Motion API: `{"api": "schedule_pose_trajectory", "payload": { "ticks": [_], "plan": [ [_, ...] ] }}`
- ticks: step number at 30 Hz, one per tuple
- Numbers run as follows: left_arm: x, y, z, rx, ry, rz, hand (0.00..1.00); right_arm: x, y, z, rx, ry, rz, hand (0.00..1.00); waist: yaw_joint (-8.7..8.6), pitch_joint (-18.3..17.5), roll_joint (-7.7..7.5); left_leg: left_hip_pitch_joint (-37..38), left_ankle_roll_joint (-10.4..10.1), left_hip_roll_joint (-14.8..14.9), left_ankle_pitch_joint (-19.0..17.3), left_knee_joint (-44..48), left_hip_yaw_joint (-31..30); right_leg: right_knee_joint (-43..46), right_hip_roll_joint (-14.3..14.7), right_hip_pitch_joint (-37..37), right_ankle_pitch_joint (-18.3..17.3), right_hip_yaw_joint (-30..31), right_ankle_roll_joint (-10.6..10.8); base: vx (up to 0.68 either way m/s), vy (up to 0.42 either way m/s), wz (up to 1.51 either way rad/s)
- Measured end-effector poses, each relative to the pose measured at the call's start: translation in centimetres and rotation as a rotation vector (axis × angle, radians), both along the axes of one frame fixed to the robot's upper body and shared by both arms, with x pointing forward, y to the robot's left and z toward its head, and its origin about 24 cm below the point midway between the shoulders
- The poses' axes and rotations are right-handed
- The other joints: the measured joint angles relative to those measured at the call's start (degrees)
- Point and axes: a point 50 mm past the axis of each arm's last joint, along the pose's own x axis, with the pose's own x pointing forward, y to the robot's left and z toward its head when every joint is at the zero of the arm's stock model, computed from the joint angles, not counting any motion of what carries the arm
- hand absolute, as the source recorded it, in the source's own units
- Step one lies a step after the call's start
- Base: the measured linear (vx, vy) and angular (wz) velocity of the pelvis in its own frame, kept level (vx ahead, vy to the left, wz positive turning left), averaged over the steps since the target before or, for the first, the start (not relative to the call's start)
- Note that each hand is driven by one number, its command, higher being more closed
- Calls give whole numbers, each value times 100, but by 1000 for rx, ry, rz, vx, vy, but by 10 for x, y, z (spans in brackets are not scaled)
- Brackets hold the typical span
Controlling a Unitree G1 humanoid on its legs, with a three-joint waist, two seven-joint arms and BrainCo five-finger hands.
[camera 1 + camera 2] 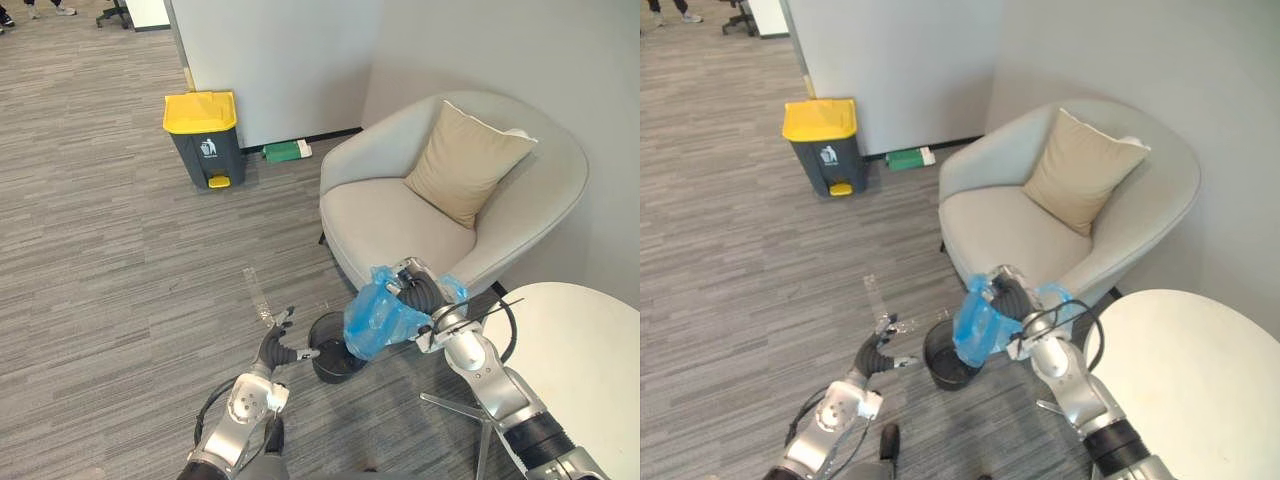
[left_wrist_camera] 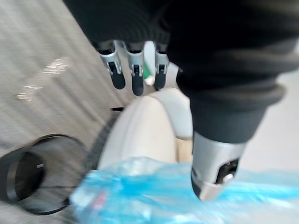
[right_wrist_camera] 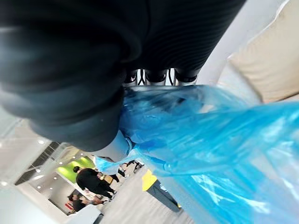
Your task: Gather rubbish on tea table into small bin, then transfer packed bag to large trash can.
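Grey carpeted floor [image 1: 120,260] is seen across most of the frame, with a pale armchair [image 1: 390,215] at the upper right against a white wall and a tan cushion [image 1: 465,160] leaned upright on its back. At the upper left, the large trash can [image 1: 205,140], dark with a yellow lid, is stood by the wall, and a green object [image 1: 285,151] is laid just beside it. A white round worktop [image 1: 580,350] is cut off at the lower right. Near the lower centre, the small bin [image 1: 943,368] is set on the floor. The blue bag [image 1: 380,318] is gripped at its gathered top by the curled fingers of the right robot hand [image 1: 418,290] and is hung just over the small bin's right rim. The left robot hand [image 1: 277,347] is held with its fingers straight and nothing in its grasp, just left of the small bin.
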Motion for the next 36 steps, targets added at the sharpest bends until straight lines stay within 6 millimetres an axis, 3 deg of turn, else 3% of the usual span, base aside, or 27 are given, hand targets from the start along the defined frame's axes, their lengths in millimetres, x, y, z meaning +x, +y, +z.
{"api": "schedule_pose_trajectory", "payload": {
  "ticks": [8, 17, 26, 36],
  "plan": [
    [12, -22, 20, 76, -130, -105, 0, 7, 9, 10, 91, -14, 22, 100, -12, -48, -50, 0, 4, 21, 13, 27, 19, -10, 25, -3, 17, 31, -20, -1, -4, -1],
    [19, -36, 30, 127, -203, -170, 0, 15, 45, 28, 219, -35, 141, 100, -5, -78, -97, -29, -32, 110, 33, -1, -15, -73, 123, -2, 56, 23, -67, -25, -13, 0],
    [25, -40, 35, 183, -246, -200, 0, 18, 68, 41, 303, -45, 227, 100, -4, -171, -235, -31, -37, 110, 37, 27, -24, -89, 127, 10, 63, 17, -68, 0, 0, 0],
    [33, -32, 38, 256, -310, -63, 0, 9, 90, 52, 416, -50, 304, 100, 11, -198, -284, -5, -47, 129, 41, -1, -75, -94, 158, 83, 69, -29, -80, -11, -8, 3]
  ]
}}
